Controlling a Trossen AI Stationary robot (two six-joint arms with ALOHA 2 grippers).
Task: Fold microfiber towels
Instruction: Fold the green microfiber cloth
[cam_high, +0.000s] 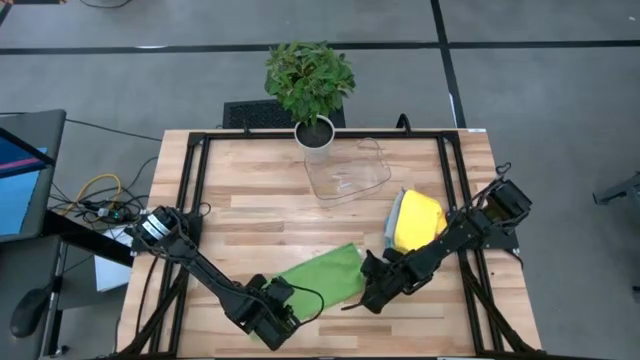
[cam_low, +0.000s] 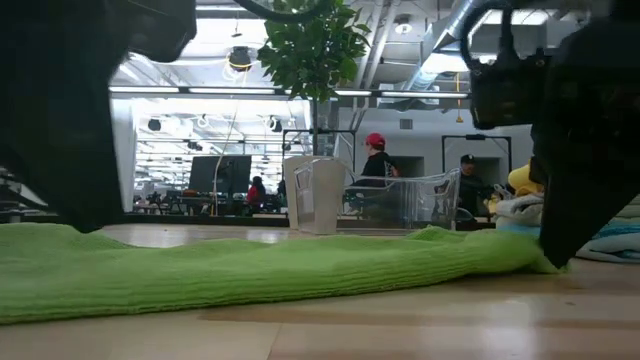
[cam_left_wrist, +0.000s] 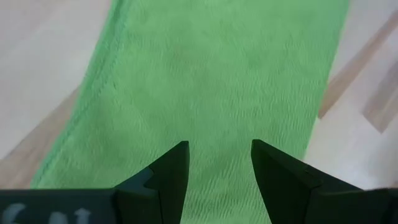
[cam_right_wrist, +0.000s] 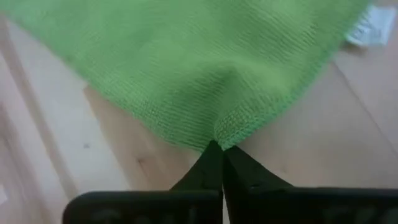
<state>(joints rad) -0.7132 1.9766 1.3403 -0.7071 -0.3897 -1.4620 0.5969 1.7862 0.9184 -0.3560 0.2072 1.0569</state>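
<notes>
Right claw (cam_right_wrist: 222, 149) is being pressed together on the edge of the green towel (cam_high: 322, 277), lying flat on the desk (cam_high: 250, 215). Left claw (cam_left_wrist: 219, 155) is being held spread above it.

Left arm (cam_high: 200, 265) is reaching in from the table's left side, stretching diagonally toward the near edge, and its gripper (cam_left_wrist: 219, 163) is hanging low with the two dark fingers (cam_left_wrist: 173, 168) standing apart, nothing between them. Right arm (cam_high: 455, 235) is coming in from the right side, angling down and inward toward the middle. Its gripper (cam_right_wrist: 221, 152) is sitting right at the tabletop, fingers pressing tight together, pinching the edge of the green towel (cam_right_wrist: 186, 62).
</notes>
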